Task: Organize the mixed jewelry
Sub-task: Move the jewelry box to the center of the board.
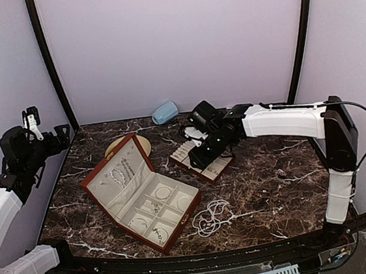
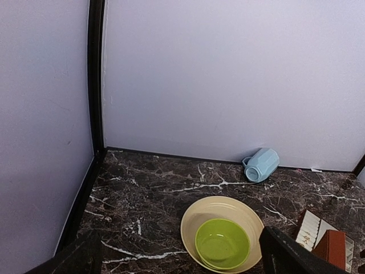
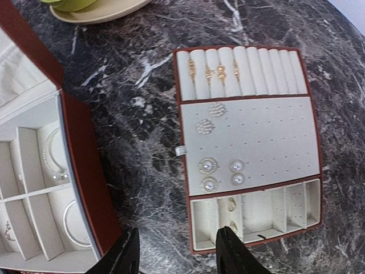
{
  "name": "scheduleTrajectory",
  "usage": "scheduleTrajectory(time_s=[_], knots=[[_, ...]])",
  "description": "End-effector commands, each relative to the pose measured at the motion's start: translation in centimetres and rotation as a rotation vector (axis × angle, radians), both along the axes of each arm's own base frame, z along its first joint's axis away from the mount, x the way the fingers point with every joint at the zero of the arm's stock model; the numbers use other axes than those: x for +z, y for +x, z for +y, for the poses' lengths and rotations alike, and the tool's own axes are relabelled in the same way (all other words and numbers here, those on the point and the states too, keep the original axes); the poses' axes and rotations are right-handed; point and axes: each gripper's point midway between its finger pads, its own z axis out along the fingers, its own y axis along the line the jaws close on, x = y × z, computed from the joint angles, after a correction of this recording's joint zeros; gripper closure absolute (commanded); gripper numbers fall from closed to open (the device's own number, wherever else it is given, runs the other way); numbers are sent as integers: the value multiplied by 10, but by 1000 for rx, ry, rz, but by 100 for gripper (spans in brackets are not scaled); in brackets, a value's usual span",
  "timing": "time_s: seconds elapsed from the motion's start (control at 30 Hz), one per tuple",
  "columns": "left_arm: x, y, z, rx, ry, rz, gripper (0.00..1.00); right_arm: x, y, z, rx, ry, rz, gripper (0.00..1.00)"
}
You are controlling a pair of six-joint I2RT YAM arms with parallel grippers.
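Observation:
The mixed jewelry lies in three places. A loose pearl-like bead strand (image 1: 212, 217) is heaped on the marble in front of the open reddish-brown case (image 1: 109, 184). Bangles (image 1: 164, 192) (image 3: 74, 222) sit in the case's compartments and strands (image 1: 122, 173) hang in its lid. A small cream-lined tray (image 1: 220, 167) (image 3: 285, 131) holds rings (image 3: 206, 71) and pearl earrings (image 3: 208, 166). My right gripper (image 1: 198, 154) (image 3: 179, 254) hovers open over the tray's near left corner, with nothing between its fingers. Raised at the far left, my left gripper (image 1: 62, 135) (image 2: 177, 262) is open and empty.
A pale blue cup (image 1: 165, 113) (image 2: 261, 164) lies on its side by the back wall. Behind the case lid, a yellow plate (image 1: 139, 141) (image 2: 197, 220) carries a green bowl (image 2: 222, 244). Black frame posts stand at the back corners.

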Motion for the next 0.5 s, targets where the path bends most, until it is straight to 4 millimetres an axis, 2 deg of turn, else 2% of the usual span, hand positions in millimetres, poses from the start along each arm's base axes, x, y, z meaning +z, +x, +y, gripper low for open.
scheduleTrajectory(time_s=[0.0, 0.3, 0.47], knots=[[19, -4, 0, -2, -11, -46, 2, -9, -22, 20, 73, 8, 52, 53], [19, -6, 1, 3, -12, -50, 2, -35, -42, 50, 129, -41, 54, 53], [24, -10, 4, 22, -10, -68, 1, -51, -45, 56, 140, -75, 59, 55]])
